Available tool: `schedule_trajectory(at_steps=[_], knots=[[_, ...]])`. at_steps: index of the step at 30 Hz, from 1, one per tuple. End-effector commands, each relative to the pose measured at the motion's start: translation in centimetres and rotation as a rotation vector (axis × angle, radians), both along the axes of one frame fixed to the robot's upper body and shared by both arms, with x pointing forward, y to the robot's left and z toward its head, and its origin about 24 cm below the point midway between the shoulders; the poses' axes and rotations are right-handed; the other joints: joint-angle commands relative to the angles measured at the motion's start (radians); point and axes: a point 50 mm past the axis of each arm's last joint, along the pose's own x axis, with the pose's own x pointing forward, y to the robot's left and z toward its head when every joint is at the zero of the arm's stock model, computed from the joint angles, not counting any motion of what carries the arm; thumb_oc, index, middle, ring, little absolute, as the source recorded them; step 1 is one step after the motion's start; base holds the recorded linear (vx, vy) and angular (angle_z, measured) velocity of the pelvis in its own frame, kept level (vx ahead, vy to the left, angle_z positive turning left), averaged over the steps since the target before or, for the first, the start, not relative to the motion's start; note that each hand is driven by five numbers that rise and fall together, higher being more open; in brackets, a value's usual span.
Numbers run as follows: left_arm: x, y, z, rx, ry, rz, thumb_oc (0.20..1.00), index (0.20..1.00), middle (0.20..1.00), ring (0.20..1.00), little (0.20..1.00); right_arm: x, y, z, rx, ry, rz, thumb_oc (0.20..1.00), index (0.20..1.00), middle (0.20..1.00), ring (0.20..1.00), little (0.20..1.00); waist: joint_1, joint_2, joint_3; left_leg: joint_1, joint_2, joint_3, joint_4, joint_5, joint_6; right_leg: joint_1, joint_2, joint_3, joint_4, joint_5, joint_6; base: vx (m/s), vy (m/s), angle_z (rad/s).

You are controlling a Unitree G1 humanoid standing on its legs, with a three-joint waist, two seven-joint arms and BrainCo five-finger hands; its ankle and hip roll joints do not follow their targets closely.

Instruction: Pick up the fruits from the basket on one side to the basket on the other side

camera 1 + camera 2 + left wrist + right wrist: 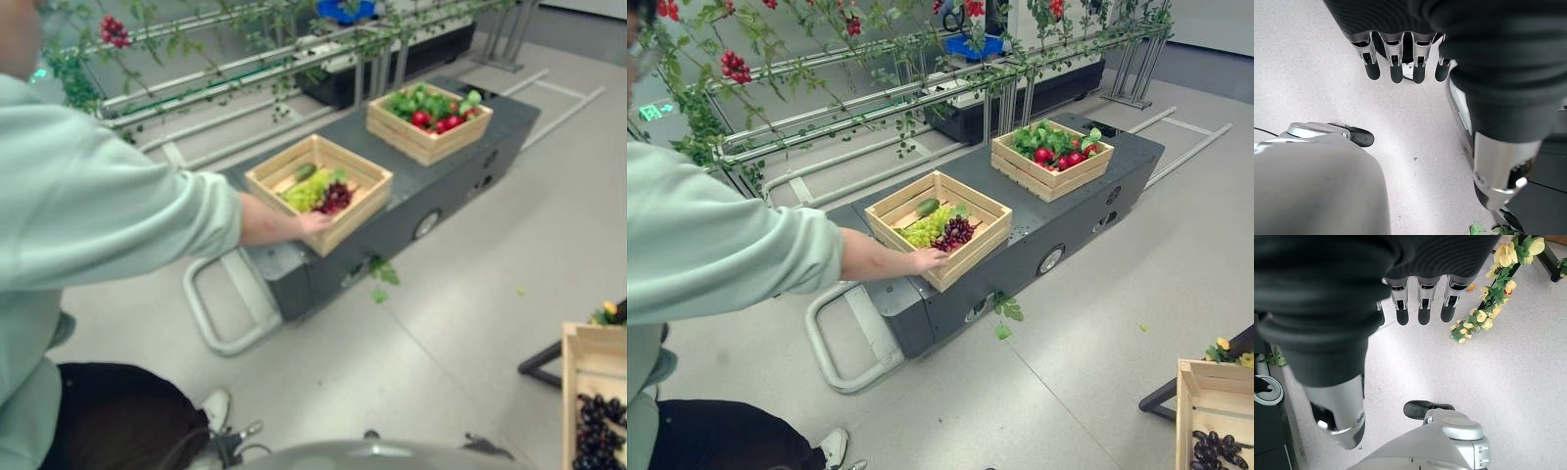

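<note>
Two wooden baskets stand on the dark cart (1068, 211), with bare cart top between them. The near basket (939, 228) holds green grapes (919, 233), dark grapes (955, 232) and a green fruit (927, 207). The far basket (1051, 155), at about 2 o'clock from the near one, holds red fruits (1063, 157) among leaves. The cart's long axis runs from 8 o'clock to 2 o'clock in the head views, and the two baskets follow that line.

Both robot hands hang low beside the body, over the floor, well apart from the fruit. The left hand (1396, 61) has its fingers straight and relaxed and grasps nothing; the right hand (1422, 301) is the same. From both hands the fruit lies forward and up, at about 12 o'clock. I judge that the left arm is the nearer one to the near basket, because the cart's edge shows beside that hand in its wrist view.

A person's hand (926, 260) rests on the front rim of the near basket, the sleeve (725, 245) coming in from 9 o'clock. This arm stands in the way of a reach from the left side.

A third crate (1215, 416) with dark grapes is cut off at 5 o'clock. The kind of green fruit is hard to make out.
</note>
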Motion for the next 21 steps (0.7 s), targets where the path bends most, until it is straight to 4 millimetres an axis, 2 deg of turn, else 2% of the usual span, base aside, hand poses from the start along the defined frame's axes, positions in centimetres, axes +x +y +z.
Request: schedule_trajectory(at_steps=[1, 8, 14, 21], knots=[[0.96, -2.44, -0.27, -0.051, 0.015, -0.075, 1.0, 1.0, 1.0, 1.0, 1.0, 1.1, -0.45, 0.31, -0.01, -0.018, 0.012, 1.0, 1.0, 1.0, 1.0, 1.0, -0.008, -0.044, -0.018, -0.089, -0.052, -0.015, 0.044, -0.039, -0.005, 0.008, 0.016, 0.027, 0.009, -0.097, 0.061, 0.0, 0.0, 0.0], [0.92, -2.93, -0.34, -0.044, 0.034, -0.148, 1.0, 1.0, 1.0, 1.0, 1.0, 1.18, -0.46, 0.32, -0.01, -0.014, 0.014, 1.0, 1.0, 1.0, 1.0, 1.0, -0.014, -0.039, -0.021, -0.091, -0.051, -0.011, 0.045, -0.04, -0.005, 0.007, 0.016, 0.026, 0.009, -0.098, 0.061, 0.0, 0.0, 0.0], [0.62, -2.58, -0.4, 0.023, 0.077, -0.256, 1.0, 1.0, 1.0, 1.0, 1.0, 1.33, -0.04, 0.25, -0.004, -0.022, 0.027, 1.0, 1.0, 1.0, 1.0, 1.0, -0.018, -0.041, -0.025, -0.087, -0.052, -0.004, 0.045, -0.044, -0.004, 0.009, 0.018, 0.031, 0.009, -0.099, 0.061, 0.0, 0.0, 0.0], [0.15, -2.29, -0.47, 0.039, 0.098, -0.24, 1.0, 1.0, 1.0, 1.0, 1.0, 1.31, 0.23, 0.17, 0.001, -0.021, 0.035, 1.0, 1.0, 1.0, 1.0, 1.0, -0.017, -0.042, -0.021, -0.087, -0.051, -0.005, 0.046, -0.045, -0.004, 0.009, 0.019, 0.032, 0.009, -0.099, 0.06, 0.0, -0.004, 0.0]])
